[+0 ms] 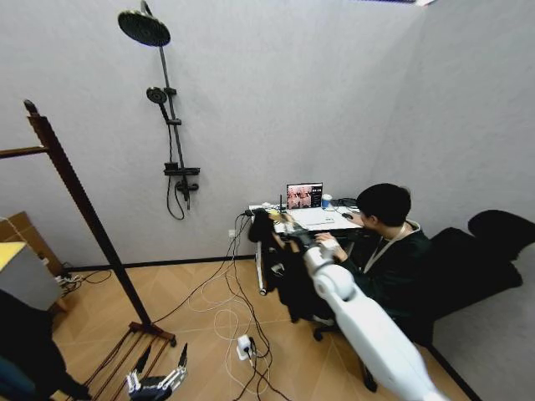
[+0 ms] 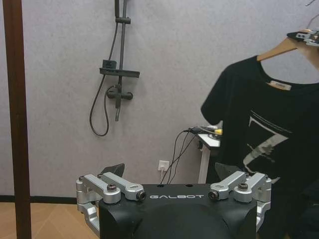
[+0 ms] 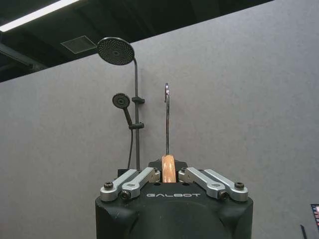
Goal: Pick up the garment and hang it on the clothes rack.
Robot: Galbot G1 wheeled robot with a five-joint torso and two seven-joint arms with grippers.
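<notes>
garment [image 2: 269,144]: sleeve and lower hem cut off beyond the left gripper [image 2: 169,172], its hanger [image 2: 286,46] clipped at the frame corner. Right gripper [image 3: 168,172] covers the hanger's wooden body, only neck and hook rise above it. Clothes rack [image 1: 79,200]: rail cut off, base slats partly behind the left gripper; far post out of frame

Clothes rack [image 1: 79,196] at left: dark wooden post slanting down to a slatted base. Left gripper [image 1: 159,380] low beside that base, fingers apart. White right arm [image 1: 368,330] reaches forward to a black garment [image 1: 288,276] hanging before a desk [image 1: 313,221] with a laptop [image 1: 304,195]. Shower fixture [image 1: 167,109] on the wall.
</notes>
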